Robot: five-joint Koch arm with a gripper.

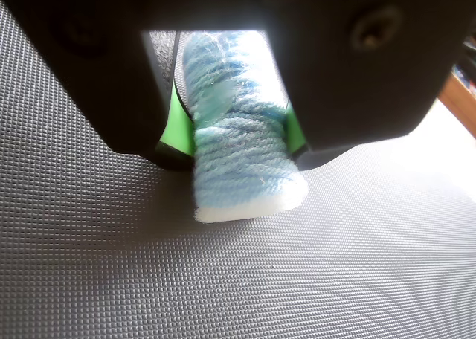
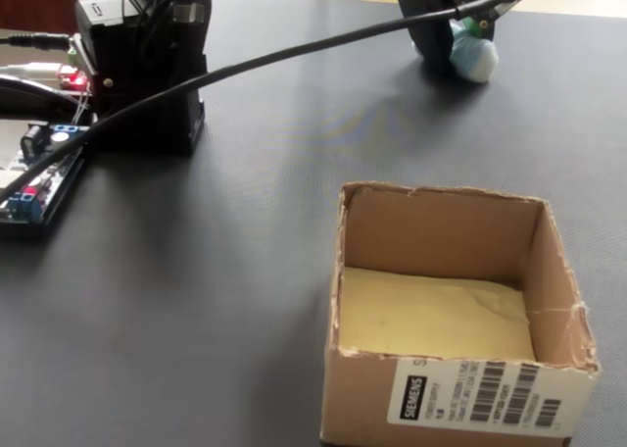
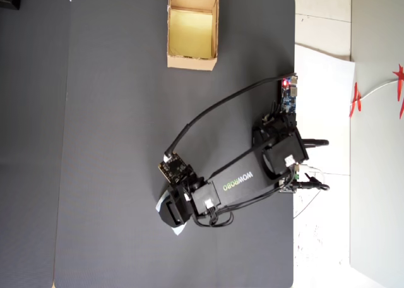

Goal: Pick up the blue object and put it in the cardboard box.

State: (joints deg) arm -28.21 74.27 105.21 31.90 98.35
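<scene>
Gripping the blue object between green-padded jaws on the mat, well apart from the cardboard box, the gripper risks letting the soft wad slip free during lifting.

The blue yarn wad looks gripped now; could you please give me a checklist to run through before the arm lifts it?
1. Gripper closed on the blue yarn wad, green pads on both sides: ok.
2. Wad clear of the mat: cannot tell.
3. Grip depth: the wad's lower end sticks out past the jaws; ok, though watch for slipping.
4. Cardboard box open and empty: ok.
5. Mat between arm and box free of obstacles in the overhead view: ok.
6. Black cable slack: ok.
</scene>
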